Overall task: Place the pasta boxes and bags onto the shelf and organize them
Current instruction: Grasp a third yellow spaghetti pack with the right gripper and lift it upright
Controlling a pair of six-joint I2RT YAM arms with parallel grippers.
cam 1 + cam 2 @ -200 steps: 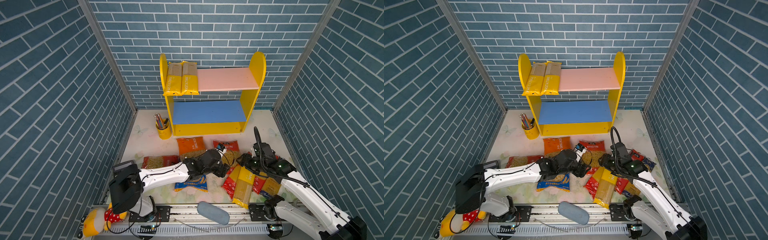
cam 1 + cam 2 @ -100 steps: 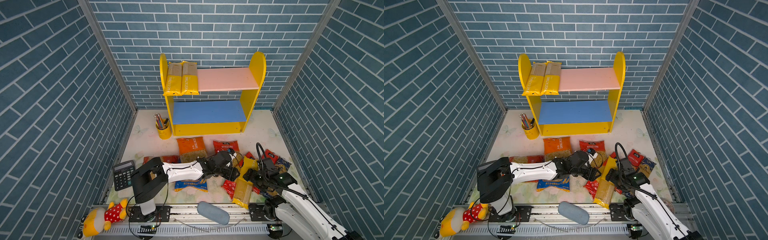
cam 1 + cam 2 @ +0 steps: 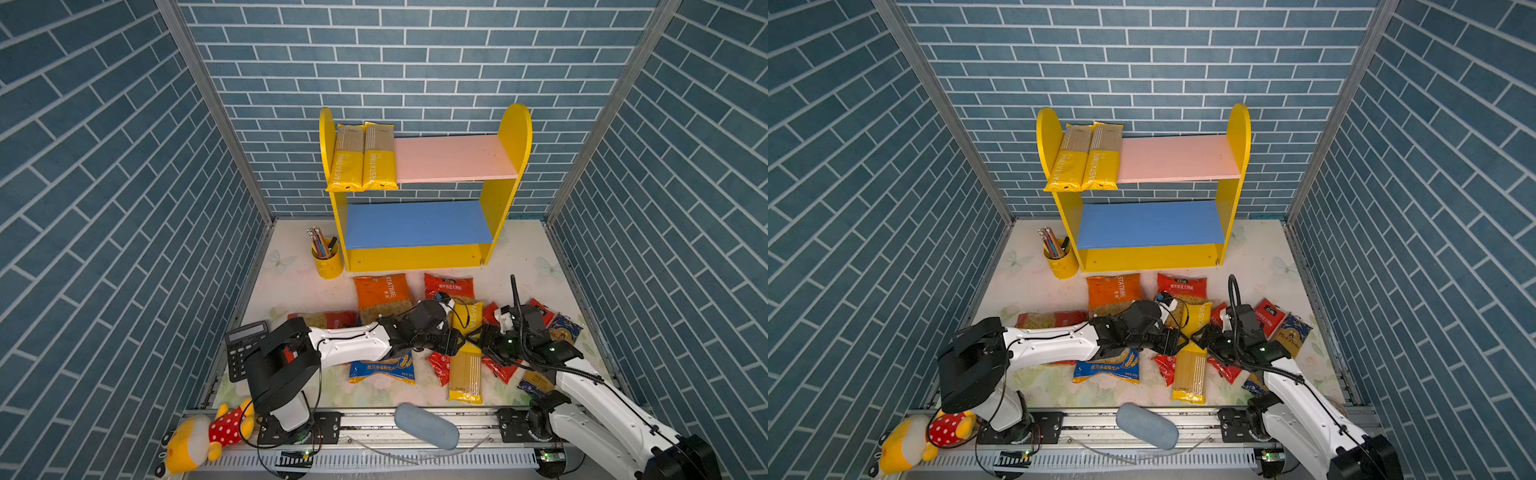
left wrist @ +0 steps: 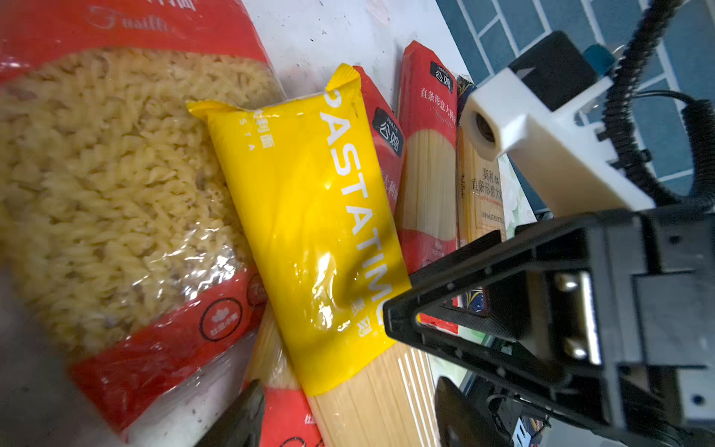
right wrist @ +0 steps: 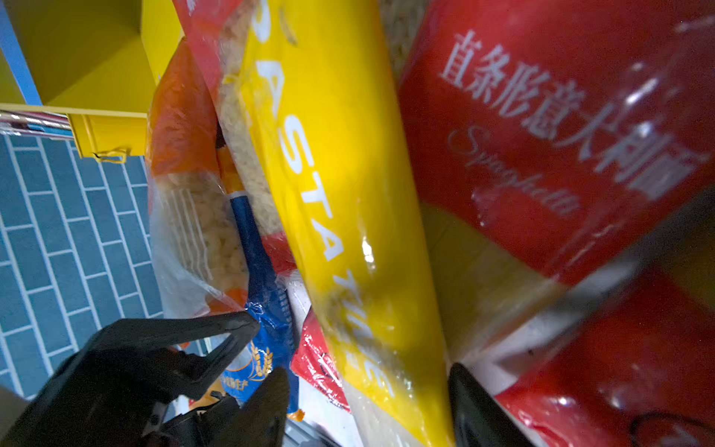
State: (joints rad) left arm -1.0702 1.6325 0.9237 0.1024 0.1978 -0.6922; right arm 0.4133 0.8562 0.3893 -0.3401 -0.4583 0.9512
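Note:
The shelf (image 3: 505, 166) (image 3: 1233, 166) stands at the back with two yellow PASTATIME packs (image 3: 361, 160) on the left of its pink upper board. The other pasta bags lie on the table in front. A long yellow PASTATIME spaghetti pack (image 3: 466, 365) (image 4: 321, 216) (image 5: 348, 174) lies across red spaghetti packs (image 3: 500, 370) (image 5: 541, 116). My left gripper (image 3: 458, 342) (image 4: 354, 418) is open, one finger on each side of this pack. My right gripper (image 3: 483, 338) (image 5: 371, 410) faces it from the right, open, also straddling the pack.
Around the pack lie an orange bag (image 3: 382, 293), a red fusilli bag (image 3: 449, 286) (image 4: 116, 174), a red bag (image 3: 328, 319), a blue bag (image 3: 382, 368) and a dark-blue pack (image 3: 563, 330). A pencil cup (image 3: 327, 262) stands left of the shelf. A calculator (image 3: 243, 349) and plush toy (image 3: 199, 436) sit front left.
My left arm has lowered slightly at the yellow pack. My right gripper dipped toward the table front, then came back against the pack. The pack has shifted slightly left.

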